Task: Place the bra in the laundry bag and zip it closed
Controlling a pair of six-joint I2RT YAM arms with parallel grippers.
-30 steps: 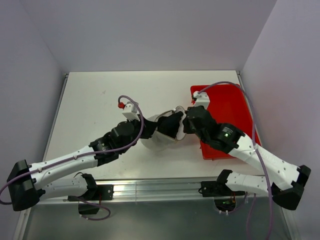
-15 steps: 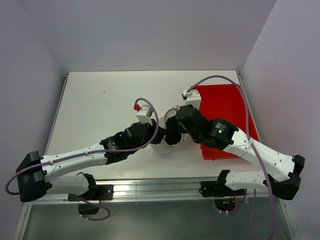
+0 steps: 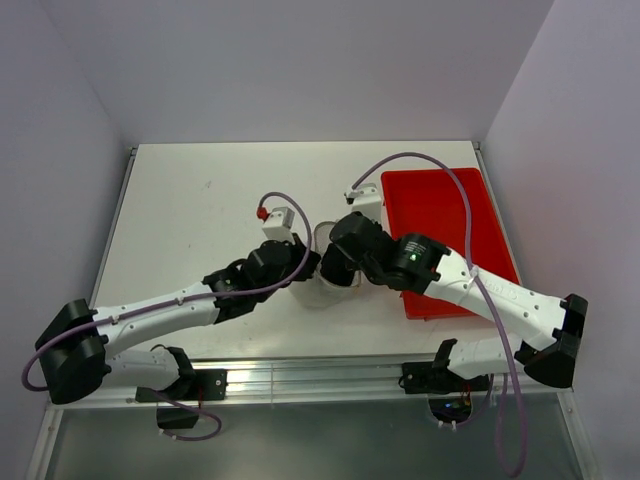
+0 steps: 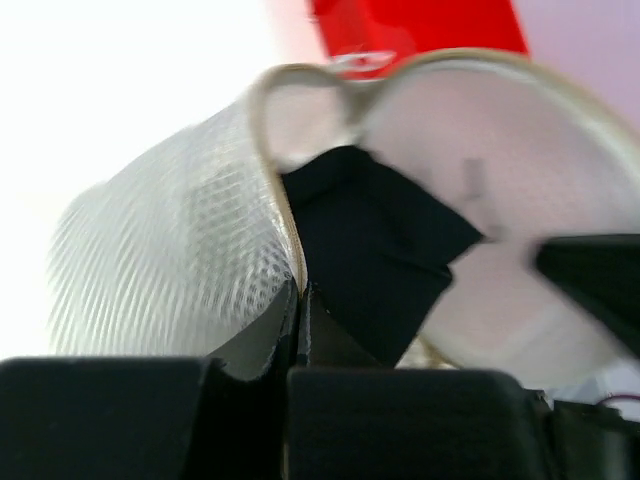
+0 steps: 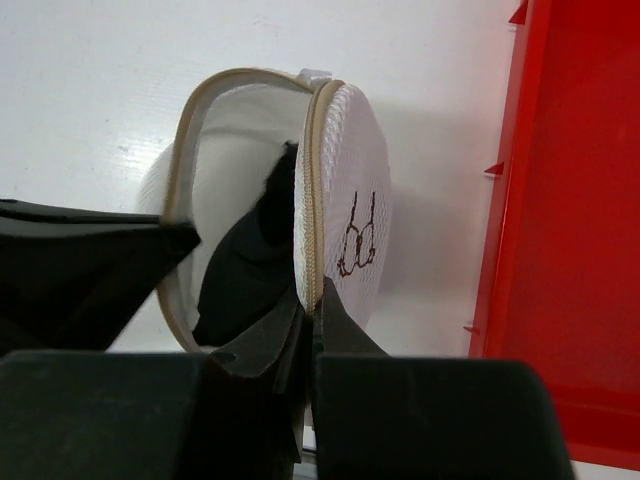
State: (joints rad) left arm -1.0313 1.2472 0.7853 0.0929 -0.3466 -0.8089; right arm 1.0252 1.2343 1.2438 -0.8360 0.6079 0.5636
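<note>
The white mesh laundry bag [image 3: 325,262] stands on the table between my two grippers. It also shows in the left wrist view [image 4: 170,250] and the right wrist view [image 5: 352,190]. It gapes open, with the black bra [image 5: 245,262] tucked inside; the bra also shows in the left wrist view [image 4: 380,240]. My left gripper [image 4: 300,300] is shut on the bag's beige zipper rim on one half. My right gripper [image 5: 312,308] is shut on the zipper rim of the other half. In the top view the left gripper [image 3: 305,262] and right gripper [image 3: 340,262] meet at the bag.
The red tray [image 3: 450,235] sits to the right of the bag, close beside it, and its wall shows in the right wrist view [image 5: 580,200]. The white table [image 3: 200,200] spreads to the left and back. Purple cables loop above both wrists.
The right arm has shifted slightly left, away from the red tray. The bag now stands more upright between the grippers, both still gripping its rim.
</note>
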